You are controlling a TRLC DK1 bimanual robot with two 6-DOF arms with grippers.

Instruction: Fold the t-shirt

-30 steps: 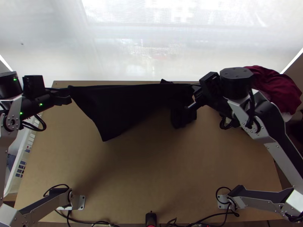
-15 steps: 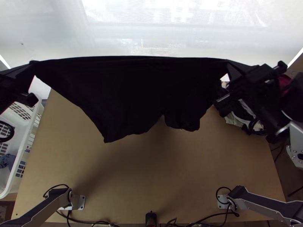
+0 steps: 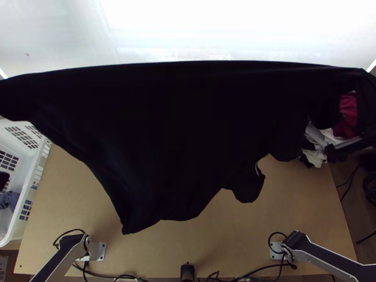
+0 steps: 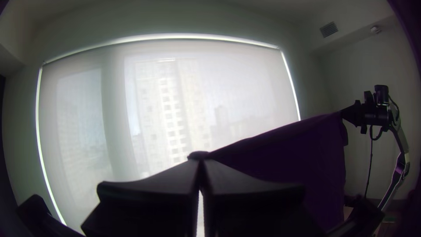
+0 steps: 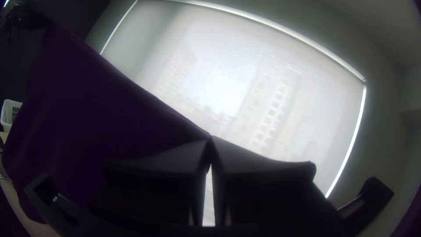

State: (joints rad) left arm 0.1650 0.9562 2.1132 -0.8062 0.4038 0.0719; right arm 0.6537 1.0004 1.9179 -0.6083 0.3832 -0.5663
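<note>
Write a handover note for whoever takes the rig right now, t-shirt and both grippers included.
Left gripper: shut on one end of the t-shirt's upper edge.
Right gripper: shut on the other end.
T-shirt: dark, held up over the table, upper edge stretched between the grippers, the rest hanging with an uneven lower edge.
Done: gripped at both ends, spread in the air.
Left to do: likely lay it down and smooth it, then fold.

The t-shirt (image 3: 188, 131), stretched between both pairs of jaws, blocks the way across. On each pair's side away from it, the air is open.
</note>
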